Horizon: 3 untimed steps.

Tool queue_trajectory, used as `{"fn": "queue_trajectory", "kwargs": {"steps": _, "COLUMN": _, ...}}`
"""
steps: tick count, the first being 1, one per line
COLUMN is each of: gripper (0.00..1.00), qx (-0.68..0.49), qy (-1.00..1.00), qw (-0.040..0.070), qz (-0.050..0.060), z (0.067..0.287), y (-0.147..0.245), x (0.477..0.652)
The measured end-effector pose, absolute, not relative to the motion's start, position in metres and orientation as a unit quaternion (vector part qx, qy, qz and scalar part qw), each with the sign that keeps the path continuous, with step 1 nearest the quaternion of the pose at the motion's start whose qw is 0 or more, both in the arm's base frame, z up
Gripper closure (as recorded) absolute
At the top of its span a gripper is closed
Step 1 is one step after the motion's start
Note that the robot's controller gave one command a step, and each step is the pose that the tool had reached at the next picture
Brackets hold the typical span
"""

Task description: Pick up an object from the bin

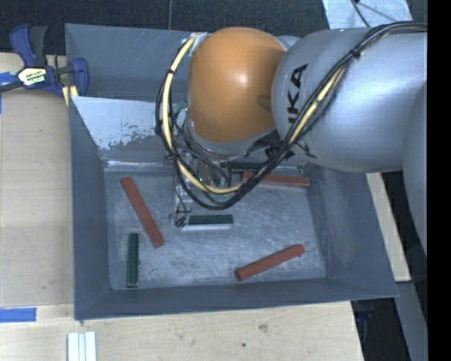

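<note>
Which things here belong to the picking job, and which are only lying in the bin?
Job: gripper; dark green bar at centre, nearest to it.
Lying about: left red bar; lower-left green bar; lower-right red bar; back red bar.

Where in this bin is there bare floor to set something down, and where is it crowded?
Bare: right floor between back red stick and front red stick; front middle between left green stick and that front stick. Crowded: centre, where the gripper hangs beside middle green stick and slanted red stick.
</note>
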<state>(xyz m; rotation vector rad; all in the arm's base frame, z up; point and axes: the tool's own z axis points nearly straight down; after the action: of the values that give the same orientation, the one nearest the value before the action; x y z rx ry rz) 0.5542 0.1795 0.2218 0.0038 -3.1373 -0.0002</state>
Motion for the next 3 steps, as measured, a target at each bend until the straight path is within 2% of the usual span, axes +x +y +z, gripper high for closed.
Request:
{"fn": "queue_trajectory", "kwargs": {"steps": 1, "gripper": 0.00, "qx": 0.140, "qy": -0.990, "qw": 0.001, "qz": 0.002, "z": 0.141, "y": 0.072, "x": 0.594}}
{"fn": "queue_trajectory", "kwargs": {"steps": 2, "gripper": 0.00, "qx": 0.169, "qy": -0.986, "qw": 0.002, "qz": 0.000, "z": 0.067, "y": 0.011, "x": 0.547}}
{"fn": "queue_trajectory", "kwargs": {"steps": 3, "gripper": 0.00, "qx": 0.004, "qy": -1.000, "qw": -0.003, "qz": -0.002, "z": 0.071, "y": 0.062, "x": 0.585}}
